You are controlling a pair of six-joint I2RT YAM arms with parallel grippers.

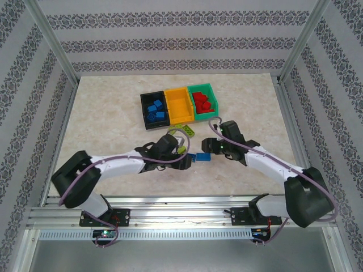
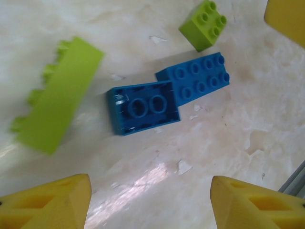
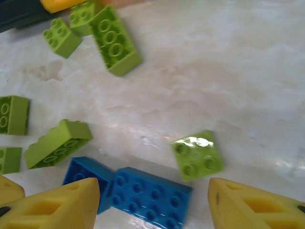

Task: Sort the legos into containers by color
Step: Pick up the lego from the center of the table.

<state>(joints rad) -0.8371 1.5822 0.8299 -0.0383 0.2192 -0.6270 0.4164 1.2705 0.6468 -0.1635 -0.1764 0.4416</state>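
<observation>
On the worktop point(image 1: 102, 113), the black bin point(image 1: 143, 107) held blue bricks point(image 1: 156, 110). The orange-yellow bin point(image 1: 179, 106) sat against it, then the teal green bin point(image 1: 202, 86) with red bricks point(image 1: 202, 102); the bricks were too small to count. The arms partly hid the loose lime bricks point(image 1: 185, 130) just before the bins.

The left pincer point(image 2: 150, 205) gaped wide and gripped nothing, only its yellow fingertips point(image 2: 47, 202) in frame. Beyond it lay a blurred long lime brick point(image 2: 57, 95), an upturned blue brick point(image 2: 143, 107) touching a studded blue brick point(image 2: 198, 78), and a small lime brick point(image 2: 204, 24).

The right pincer point(image 3: 155, 205) also stood wide open and empty over that blue pair. Two lime bricks were cut off at the left edge point(image 3: 12, 114), and a glare-washed lime square point(image 3: 198, 155) lay near.
</observation>
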